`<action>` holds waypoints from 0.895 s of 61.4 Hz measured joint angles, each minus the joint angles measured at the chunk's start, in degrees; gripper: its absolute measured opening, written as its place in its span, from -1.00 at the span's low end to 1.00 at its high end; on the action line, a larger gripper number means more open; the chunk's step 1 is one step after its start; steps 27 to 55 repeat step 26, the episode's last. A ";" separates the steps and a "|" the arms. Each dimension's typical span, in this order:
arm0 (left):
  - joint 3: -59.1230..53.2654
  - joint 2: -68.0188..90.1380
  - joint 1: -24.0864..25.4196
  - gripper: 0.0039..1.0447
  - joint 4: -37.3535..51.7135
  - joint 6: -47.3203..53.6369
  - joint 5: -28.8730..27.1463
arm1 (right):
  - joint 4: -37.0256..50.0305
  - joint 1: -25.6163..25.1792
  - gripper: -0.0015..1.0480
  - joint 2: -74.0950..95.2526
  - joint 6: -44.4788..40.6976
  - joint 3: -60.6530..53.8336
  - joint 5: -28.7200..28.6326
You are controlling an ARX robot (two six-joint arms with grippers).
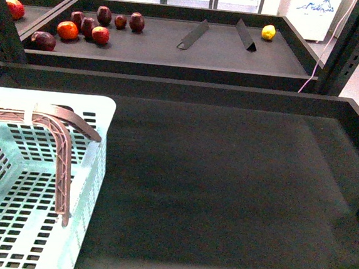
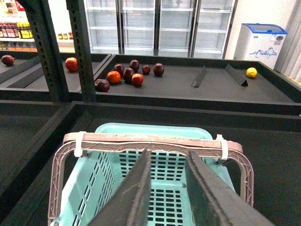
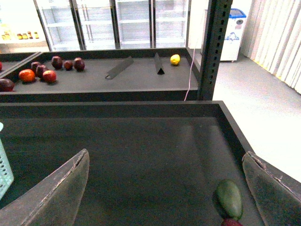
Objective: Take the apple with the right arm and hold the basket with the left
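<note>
My left jaws (image 2: 167, 188) hang above the basket (image 1: 27, 222), parted, gripping nothing. The basket rests at the counter's (image 1: 226, 176) near left. My right jaws (image 3: 164, 188) stand wide open over the counter. The apple (image 1: 14, 8) lies on the far shelf, left.

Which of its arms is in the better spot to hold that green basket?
The left. Its end effector hangs open right above the basket, near the handle. The right end effector is over the tray, with the basket barely in sight.
</note>
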 joint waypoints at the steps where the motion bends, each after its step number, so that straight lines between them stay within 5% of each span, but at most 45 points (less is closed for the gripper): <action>1: 0.00 0.00 0.00 -0.38 0.00 0.00 -0.02 | 0.00 0.00 0.83 0.00 0.00 0.00 0.00; 22: 0.00 0.00 0.00 0.90 0.00 0.07 -0.02 | 0.00 0.00 0.83 0.00 0.00 0.00 0.00; 55: 0.00 0.00 0.00 0.86 0.00 0.13 -0.02 | 0.00 0.00 0.83 0.00 0.00 0.00 0.00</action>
